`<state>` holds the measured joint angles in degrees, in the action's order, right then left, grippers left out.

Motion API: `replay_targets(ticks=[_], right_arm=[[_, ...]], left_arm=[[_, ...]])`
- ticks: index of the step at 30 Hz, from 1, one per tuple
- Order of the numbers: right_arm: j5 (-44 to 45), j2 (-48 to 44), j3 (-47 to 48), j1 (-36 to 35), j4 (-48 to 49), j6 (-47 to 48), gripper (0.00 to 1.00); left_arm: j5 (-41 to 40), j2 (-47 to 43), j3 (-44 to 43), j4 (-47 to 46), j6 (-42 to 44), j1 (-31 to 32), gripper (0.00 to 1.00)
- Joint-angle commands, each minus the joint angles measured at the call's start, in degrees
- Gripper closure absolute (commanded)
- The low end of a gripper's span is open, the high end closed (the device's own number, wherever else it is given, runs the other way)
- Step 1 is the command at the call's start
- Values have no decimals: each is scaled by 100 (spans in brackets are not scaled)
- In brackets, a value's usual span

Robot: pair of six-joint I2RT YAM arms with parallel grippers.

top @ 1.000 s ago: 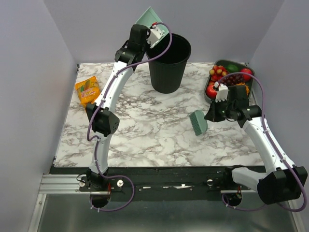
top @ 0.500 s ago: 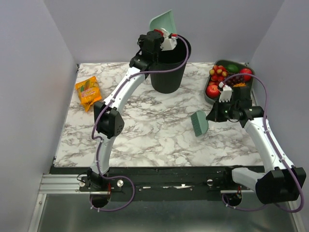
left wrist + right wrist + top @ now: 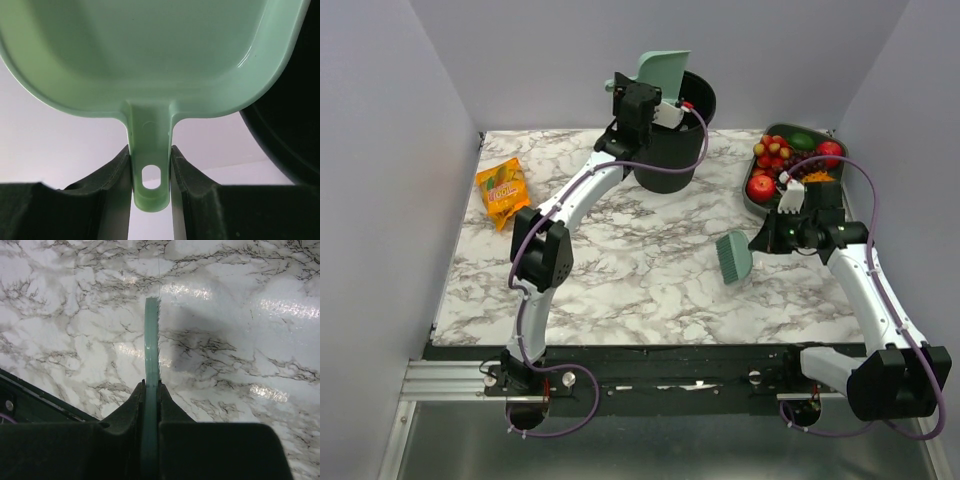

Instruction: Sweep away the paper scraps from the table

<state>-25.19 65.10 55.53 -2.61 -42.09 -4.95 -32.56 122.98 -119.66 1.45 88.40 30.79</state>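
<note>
The left hand [image 3: 151,167], jaws part-way closed on the handle of the mint-green dustpan [image 3: 145,55], holds the pan tilted over the mouth of the black bin [image 3: 672,165] at the far side of the table [image 3: 620,290], so this looks like the emptying step. The right hand [image 3: 151,390] is clamped tight on the small green brush [image 3: 732,256], held over the marble right of centre. No red paper scraps show on the table or on the pan's visible face; they are probably in the bin, whose inside is hidden, leaving little to do.
</note>
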Motion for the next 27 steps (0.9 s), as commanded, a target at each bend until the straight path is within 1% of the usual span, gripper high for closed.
replay_targets(ticks=[1,6,9,11,14,15,16,18,19,20,21,22,24,25,26,27], right_arm=[[-232,-59,-51,77,86,-111,99],[-241,-33,-51,94,69,-120,99],[-258,11,-33,112,60,-129,100],[-267,29,-25,112,69,-146,99],[-267,38,28,112,60,-120,99],[-267,38,54,112,60,-111,99],[-267,38,72,120,43,-103,99],[-267,38,99,120,51,-50,99],[-276,29,116,112,60,-24,99],[-276,38,134,112,60,11,100],[-267,38,142,112,60,38,99],[-276,55,143,112,69,64,99],[-311,47,143,120,78,134,99],[-346,55,160,112,69,161,99],[-398,55,169,120,60,178,99],[-469,73,169,121,60,240,100]], left_arm=[[-93,-450,171,-805,863,112,100],[-58,-477,162,-1120,1109,121,100],[-58,-407,-66,-1139,1074,121,100],[-154,-362,-347,-1016,961,121,100],[-330,-275,-961,-578,408,112,100],[-513,-231,-1189,-359,-142,112,100],[-628,-222,-1653,183,-435,103,100],[-943,-361,-1972,635,-1093,42,100],[-989,-484,-2087,1211,-1819,7,100],[-1007,-625,-2062,1556,-2253,-28,100],[-998,-1009,-1949,1856,-2631,-72,100],[-929,-1213,-1608,2433,-3462,-177,100],[-701,-1730,-1316,3190,-4266,-335,100],[-334,-1838,-1219,4160,-4696,-510,100],[-165,-1926,-1183,4622,-5336,-643,100],[19,-2049,-1165,5062,-5733,-774,100]])
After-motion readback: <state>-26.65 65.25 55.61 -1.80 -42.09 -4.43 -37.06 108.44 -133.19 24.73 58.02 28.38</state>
